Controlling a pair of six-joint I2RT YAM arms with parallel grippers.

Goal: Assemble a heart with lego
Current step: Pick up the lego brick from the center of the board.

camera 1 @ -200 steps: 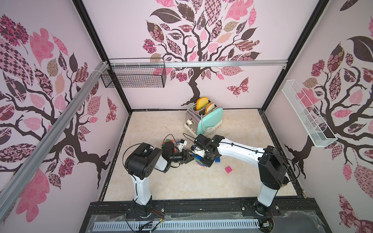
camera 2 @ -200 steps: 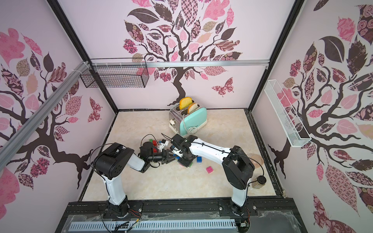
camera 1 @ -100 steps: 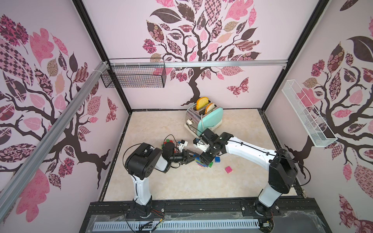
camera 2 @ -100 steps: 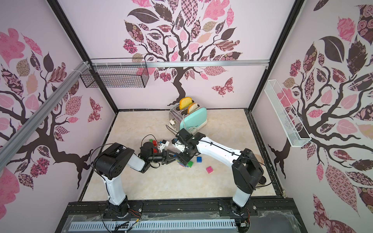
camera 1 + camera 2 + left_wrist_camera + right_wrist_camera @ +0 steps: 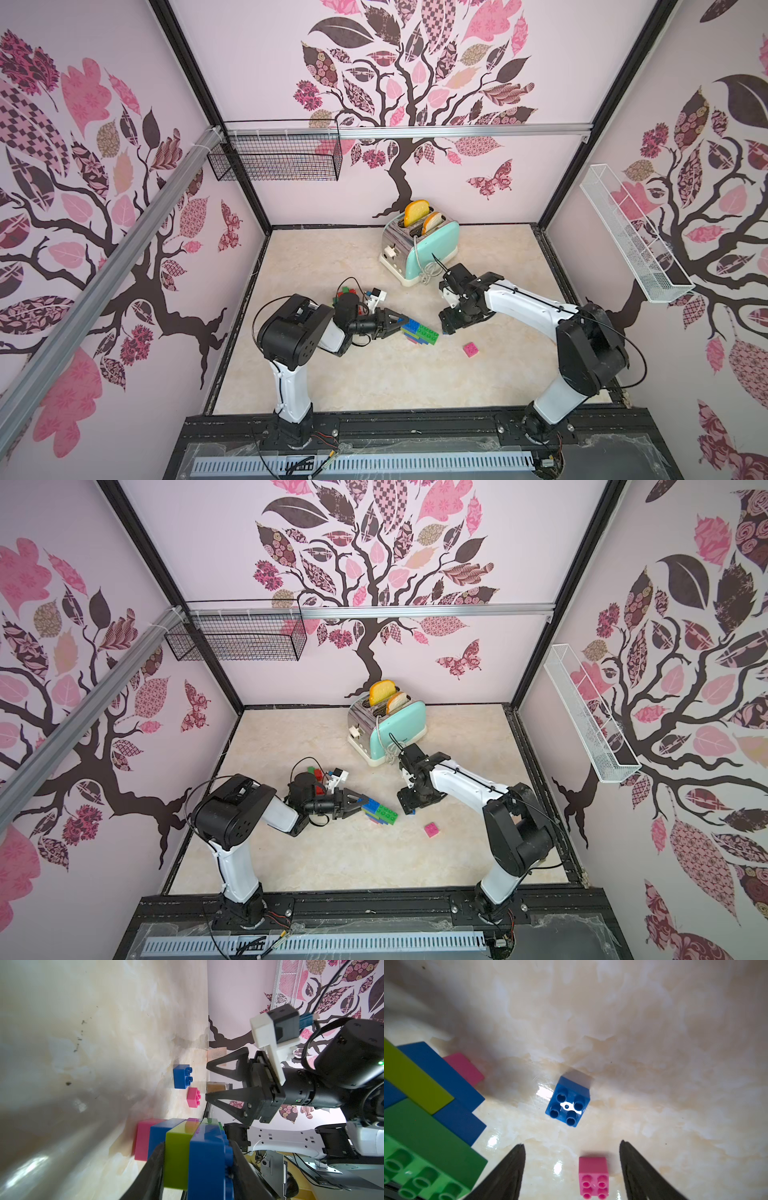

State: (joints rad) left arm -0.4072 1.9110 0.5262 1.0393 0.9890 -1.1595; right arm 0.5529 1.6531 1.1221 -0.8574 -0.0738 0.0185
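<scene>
Toaster (image 5: pixel 419 249) stands well behind the brick stack (image 5: pixel 422 333), path clear; left gripper (image 5: pixel 401 327) is clenched on the stack's lime and blue layers; right gripper (image 5: pixel 571 1144) hangs released and empty beside the stack; blue brick (image 5: pixel 568 1103) and pink brick (image 5: pixel 593 1176) lie loose below it.

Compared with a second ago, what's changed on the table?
The right gripper opened and drew back from the brick stack. The left gripper still clamps the stack; the loose pink brick stayed put.
</scene>
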